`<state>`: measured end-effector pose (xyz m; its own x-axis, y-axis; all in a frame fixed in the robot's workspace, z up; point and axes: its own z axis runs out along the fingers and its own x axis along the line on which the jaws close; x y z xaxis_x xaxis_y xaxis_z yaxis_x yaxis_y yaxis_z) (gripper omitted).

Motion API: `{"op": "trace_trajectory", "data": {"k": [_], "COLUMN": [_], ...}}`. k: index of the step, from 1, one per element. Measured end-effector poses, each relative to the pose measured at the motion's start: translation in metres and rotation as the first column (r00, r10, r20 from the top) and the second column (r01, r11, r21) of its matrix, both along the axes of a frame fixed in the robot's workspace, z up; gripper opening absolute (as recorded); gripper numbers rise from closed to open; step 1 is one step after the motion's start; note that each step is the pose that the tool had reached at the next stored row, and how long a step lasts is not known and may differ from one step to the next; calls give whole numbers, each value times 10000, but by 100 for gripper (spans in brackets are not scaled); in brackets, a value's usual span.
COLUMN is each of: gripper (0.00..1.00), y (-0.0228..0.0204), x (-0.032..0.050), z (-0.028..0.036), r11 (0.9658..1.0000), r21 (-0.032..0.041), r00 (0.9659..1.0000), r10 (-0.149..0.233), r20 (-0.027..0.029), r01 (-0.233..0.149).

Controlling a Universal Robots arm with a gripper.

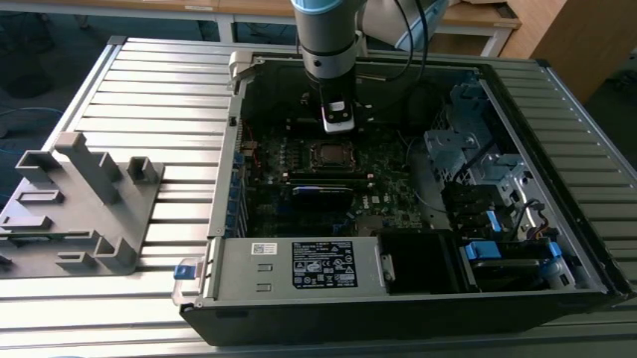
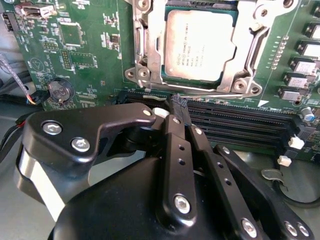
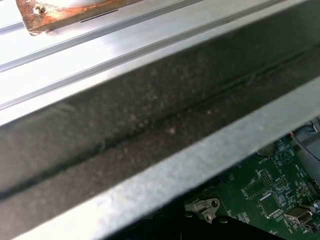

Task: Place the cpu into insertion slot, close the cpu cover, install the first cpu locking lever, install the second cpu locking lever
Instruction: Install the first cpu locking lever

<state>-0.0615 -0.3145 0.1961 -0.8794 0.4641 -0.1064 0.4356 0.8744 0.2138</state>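
Claw [image 2: 178, 103] pinched together, tips just short of the seated cpu [image 2: 199, 46].
In the exterior view a grey fixture [image 1: 85, 198] stands on the tabletop [image 1: 149, 89], well apart from the claw toward the exterior view's left. The claw [image 1: 336, 123] hangs inside the open computer case [image 1: 398, 313], near the insertion slot [image 1: 327, 153]. In the second wrist view nothing shows between its fingers [image 2: 175, 130], and just beyond them the cpu cover [image 2: 149, 47] frames the cpu.

exterior view sits high and well back, looking steeply down into the open computer case [image 1: 418, 317] on the slatted table [image 1: 159, 97]. second wrist view rides in close, peering over the gripper [image 2: 177, 104] at the motherboard [image 2: 90, 50]. first wrist view hugs the case wall [image 3: 150, 130], catching that same motherboard in one corner.
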Motion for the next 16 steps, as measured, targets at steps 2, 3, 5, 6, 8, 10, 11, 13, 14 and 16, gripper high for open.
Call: {"op": "trace_trajectory", "data": {"k": [2,3,5,6,8,10,11,13,14,16], "gripper": [11,11,11,11,11,11,11,11,11,11], "y": [-1,-1,-1,-1,-1,-1,-1,-1,-1,-4], "x": [-1,-1,-1,-1,-1,-1,-1,-1,-1,0], "z": [1,1,1,1,-1,-5,-5,-7,-7,-8], "r11": [10000,10000,10000,10000,10000,10000,10000,10000,10000,10000], "r21": [-21,-24,-28,-29,-31,-36,-38,-39,-38,-39], "r00": [10000,10000,10000,10000,10000,10000,10000,10000,10000,10000], "r10": [0,0,-1,0,-1,-1,-1,0,-1,-2], "r20": [-1,-1,-2,-2,-3,-2,-2,-2,-1,0], "r01": [0,0,1,0,1,1,1,0,1,2]}}
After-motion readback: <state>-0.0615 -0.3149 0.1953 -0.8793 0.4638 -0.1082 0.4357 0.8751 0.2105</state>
